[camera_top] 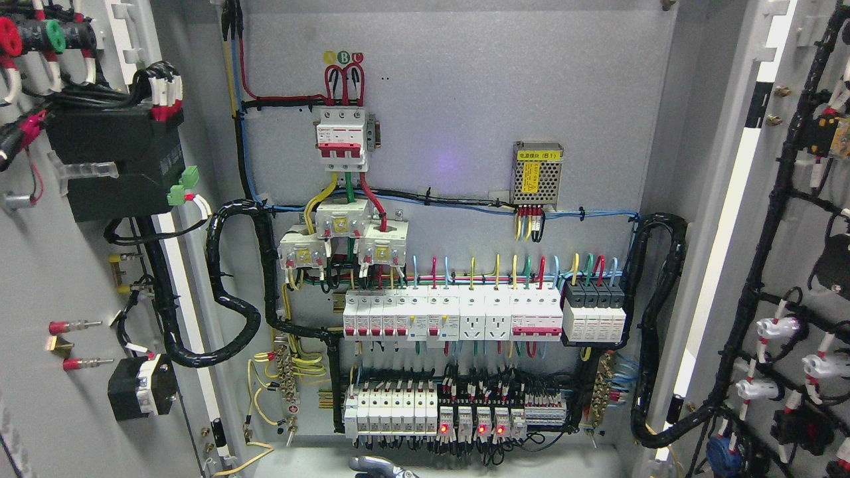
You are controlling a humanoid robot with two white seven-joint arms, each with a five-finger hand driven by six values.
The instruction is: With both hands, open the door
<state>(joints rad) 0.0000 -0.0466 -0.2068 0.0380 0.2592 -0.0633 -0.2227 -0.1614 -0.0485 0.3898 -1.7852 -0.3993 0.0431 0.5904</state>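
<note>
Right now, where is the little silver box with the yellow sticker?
In the head view, the silver box sits on the cabinet's back wall, upper right, above the row of white switches.

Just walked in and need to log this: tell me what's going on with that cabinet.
The electrical cabinet stands wide open: the left door and the right door are both swung outward, showing the breakers and wiring on the back panel. Nothing is holding either door now. Only a small metallic part, perhaps a robot hand, peeks in at the bottom edge; which arm it belongs to can't be told.
</note>
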